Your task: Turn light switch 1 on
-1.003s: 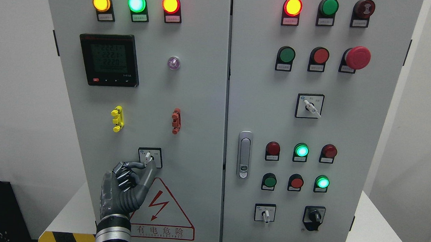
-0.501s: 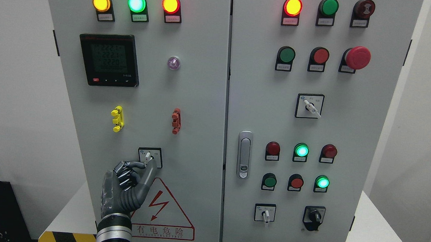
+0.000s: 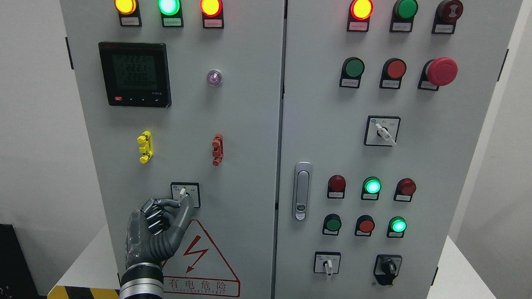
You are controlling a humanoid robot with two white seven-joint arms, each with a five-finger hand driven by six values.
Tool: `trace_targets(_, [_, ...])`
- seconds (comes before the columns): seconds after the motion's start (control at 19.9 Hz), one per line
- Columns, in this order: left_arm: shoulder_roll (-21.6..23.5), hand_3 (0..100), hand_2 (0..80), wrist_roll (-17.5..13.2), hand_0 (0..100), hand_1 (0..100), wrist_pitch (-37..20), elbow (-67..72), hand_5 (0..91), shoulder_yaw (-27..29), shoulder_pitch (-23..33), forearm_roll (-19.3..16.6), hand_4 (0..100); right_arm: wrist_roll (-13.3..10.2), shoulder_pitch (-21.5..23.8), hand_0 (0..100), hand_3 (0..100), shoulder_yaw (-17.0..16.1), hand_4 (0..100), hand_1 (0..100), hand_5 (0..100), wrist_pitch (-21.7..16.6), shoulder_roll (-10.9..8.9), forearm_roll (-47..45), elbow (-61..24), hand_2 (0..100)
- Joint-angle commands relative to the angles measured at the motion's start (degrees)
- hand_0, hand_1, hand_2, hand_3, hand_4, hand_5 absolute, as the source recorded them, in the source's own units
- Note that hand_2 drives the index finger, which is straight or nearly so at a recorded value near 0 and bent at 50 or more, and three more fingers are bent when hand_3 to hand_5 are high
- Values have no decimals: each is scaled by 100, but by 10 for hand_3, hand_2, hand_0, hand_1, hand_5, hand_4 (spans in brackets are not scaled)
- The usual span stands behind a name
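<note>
Low on the left cabinet door sits a rotary switch (image 3: pixel 193 189), a white plate with a small white lever (image 3: pixel 182 191) pointing up, slightly right of upright. My left hand (image 3: pixel 182 201) reaches up from the bottom edge. Its index fingertip (image 3: pixel 174 203) and thumb (image 3: pixel 186 207) pinch the lower end of that lever, and the other fingers are curled into the palm. Part of the plate's lower edge is hidden behind the thumb. My right arm does not show.
A red warning triangle sticker (image 3: pixel 198 259) lies just right of the hand. Yellow (image 3: pixel 145 146) and red (image 3: pixel 217 149) terminal clips stick out above the switch. The right door carries a handle (image 3: pixel 302 190), lamps, buttons and more rotary switches (image 3: pixel 382 130). A black box (image 3: pixel 0 263) stands lower left.
My left hand and wrist have crept a few pixels to the right and up against the switch. The lever's angle looks the same.
</note>
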Motion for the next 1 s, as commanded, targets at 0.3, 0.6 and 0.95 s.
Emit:
trace_targets(0.3, [1, 956, 583, -2, 254, 613, 55, 28, 869, -6, -23, -8, 946, -3, 1, 307, 0, 0, 0, 0, 0, -2, 0, 0, 0, 0])
trace_targets(0.6, [-8, 955, 585, -2, 286, 614, 55, 28, 869, -6, -23, -8, 946, -3, 1, 307, 0, 0, 0, 0, 0, -2, 0, 0, 0, 0])
trace_targets(0.95, [-8, 954, 587, -2, 322, 611, 63, 37, 870, -24, -23, -8, 947, -3, 1, 307, 0, 0, 0, 0, 0, -2, 0, 0, 0, 0])
